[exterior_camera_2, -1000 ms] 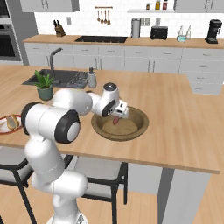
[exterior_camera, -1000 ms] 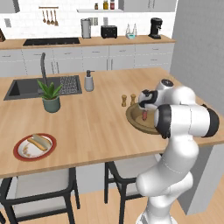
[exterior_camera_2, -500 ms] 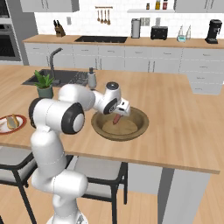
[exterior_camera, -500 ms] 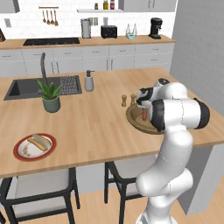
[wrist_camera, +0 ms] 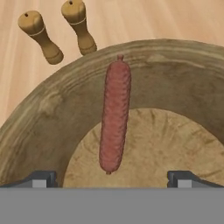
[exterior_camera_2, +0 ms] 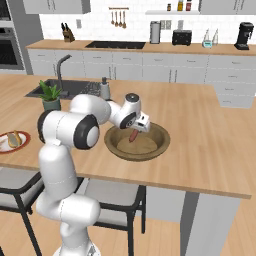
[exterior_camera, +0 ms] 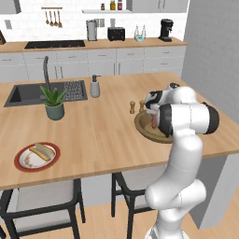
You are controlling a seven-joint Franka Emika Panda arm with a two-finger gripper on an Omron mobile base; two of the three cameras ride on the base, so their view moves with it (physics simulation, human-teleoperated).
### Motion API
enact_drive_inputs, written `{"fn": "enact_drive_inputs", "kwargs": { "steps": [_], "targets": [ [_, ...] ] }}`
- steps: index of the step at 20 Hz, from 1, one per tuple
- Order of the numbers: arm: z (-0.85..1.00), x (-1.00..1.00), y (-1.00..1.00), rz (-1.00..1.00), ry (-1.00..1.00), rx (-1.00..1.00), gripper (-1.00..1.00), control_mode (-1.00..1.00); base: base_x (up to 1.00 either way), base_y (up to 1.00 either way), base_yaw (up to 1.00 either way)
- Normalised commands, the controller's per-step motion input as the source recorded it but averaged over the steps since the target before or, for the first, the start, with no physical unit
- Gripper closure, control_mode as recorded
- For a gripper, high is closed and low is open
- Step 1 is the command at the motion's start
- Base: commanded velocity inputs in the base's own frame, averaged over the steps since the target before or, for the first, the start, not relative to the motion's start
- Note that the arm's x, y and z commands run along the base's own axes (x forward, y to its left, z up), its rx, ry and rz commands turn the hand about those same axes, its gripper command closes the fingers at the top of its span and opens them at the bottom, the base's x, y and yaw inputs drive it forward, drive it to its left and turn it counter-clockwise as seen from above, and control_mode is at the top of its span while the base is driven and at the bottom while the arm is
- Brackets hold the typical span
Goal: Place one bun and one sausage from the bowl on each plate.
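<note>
While the gripper (wrist_camera: 112, 177) hangs low over the bowl (wrist_camera: 39, 131), its two dark finger tips (wrist_camera: 41, 178) stand wide apart at the bottom of the hand view, released, with nothing between them. The sausage (wrist_camera: 114, 116) lies in the bowl ahead of the tips, leaning up the inner wall – one end on the paler floor of the bowl, the other up near the rim. It sits between the lines of the two tips but beyond them, not touched by either.

In the right base view the gripper (exterior_camera_2: 136, 129) is over the far part of the bowl (exterior_camera_2: 155, 135), and the sausage (exterior_camera_2: 133, 135) shows reddish just under it. In the left base view the arm's elbow covers much of the bowl (exterior_camera: 142, 128); the sausage (exterior_camera: 154, 122) peeks out beside it.

Two small wooden shakers (wrist_camera: 41, 37) stand upright on the counter (exterior_camera: 102, 126) just outside the bowl rim, side by side, apart from each other.

Far along the counter – well apart from the bowl – a red-rimmed plate (exterior_camera: 18, 161) holds a bun (exterior_camera: 41, 151). A potted plant (exterior_camera: 54, 102) stands near the sink (exterior_camera: 23, 93), with a soap dispenser (exterior_camera: 95, 87) beside it.
</note>
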Motion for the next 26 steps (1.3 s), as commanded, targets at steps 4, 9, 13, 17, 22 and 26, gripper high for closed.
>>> {"fn": "enact_drive_inputs", "kwargs": {
  "steps": [4, 9, 13, 17, 22, 26],
  "targets": [
    [-0.15, 0.05, 0.00, 0.00, 0.00, 0.01, -1.00, -1.00, 0.00, 0.00, 0.00],
    [-0.17, 0.08, 0.00, 0.00, 0.00, 0.01, -1.00, -1.00, 0.00, 0.00, 0.00],
    [-0.11, 0.09, 0.00, 0.00, 0.00, 0.00, -1.00, -1.00, 0.00, 0.00, 0.00],
    [-0.10, 0.10, 0.00, 0.00, 0.00, 0.00, -1.00, -1.00, 0.00, 0.00, 0.00],
    [-0.06, 0.11, 0.00, 0.00, 0.00, 0.00, -1.00, -1.00, 0.00, 0.00, 0.00],
    [-0.06, 0.11, 0.00, 0.00, 0.00, 0.00, -1.00, -1.00, 0.00, 0.00, 0.00]
  ]
}}
